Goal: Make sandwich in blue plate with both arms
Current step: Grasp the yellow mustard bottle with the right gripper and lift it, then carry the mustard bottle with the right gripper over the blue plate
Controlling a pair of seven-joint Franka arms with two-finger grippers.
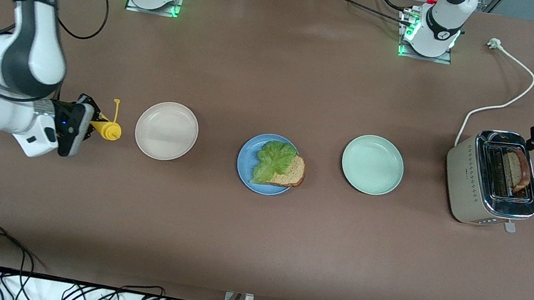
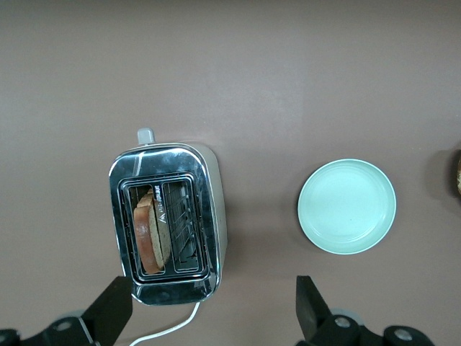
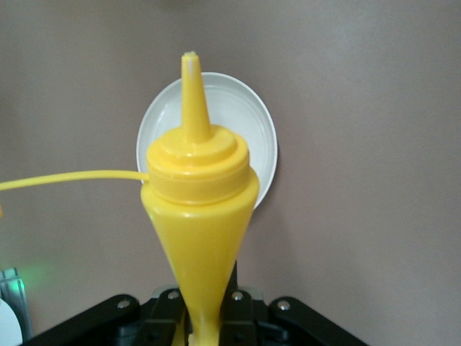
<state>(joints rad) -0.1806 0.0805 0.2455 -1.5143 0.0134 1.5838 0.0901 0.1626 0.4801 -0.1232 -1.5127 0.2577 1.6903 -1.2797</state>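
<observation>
A: How do the fingers stand on each side?

B: The right gripper (image 1: 97, 125) has its jaws clenched on a yellow squeeze bottle (image 1: 109, 129), gripping it at the base end. The bottle is tilted in the grip, its nozzle up and leaning toward the cream-white plate (image 1: 166, 131). In the right wrist view the bottle (image 3: 198, 216) fills the middle, with that plate (image 3: 256, 144) showing past its nozzle and a thin yellow cap strap trailing off to one side. The left gripper (image 2: 212, 306) is spread wide and holds nothing; its two black fingers (image 2: 310, 303) stand well apart at the edge of the left wrist view, over the toaster (image 2: 169, 220).

A: And the sandwich?

B: Only partly built. One slice of brown bread (image 1: 290, 171) lies on the blue plate (image 1: 246, 160) in the middle of the table, with a ruffled green lettuce leaf (image 1: 272, 159) resting on it. The slice overhangs the plate's rim toward the left arm's end. No top slice is on it.

A: What lies around the plate?

B: The cream-white plate sits beside it toward the right arm's end, and a pale green plate (image 1: 372, 164) toward the left arm's end. Both are bare. Past the green plate stands the chrome-topped toaster (image 1: 490, 178) with a second slice of bread (image 1: 515, 171) upright in one slot. Its white cord (image 1: 507, 104) runs across the table to a loose plug (image 1: 494, 44).
</observation>
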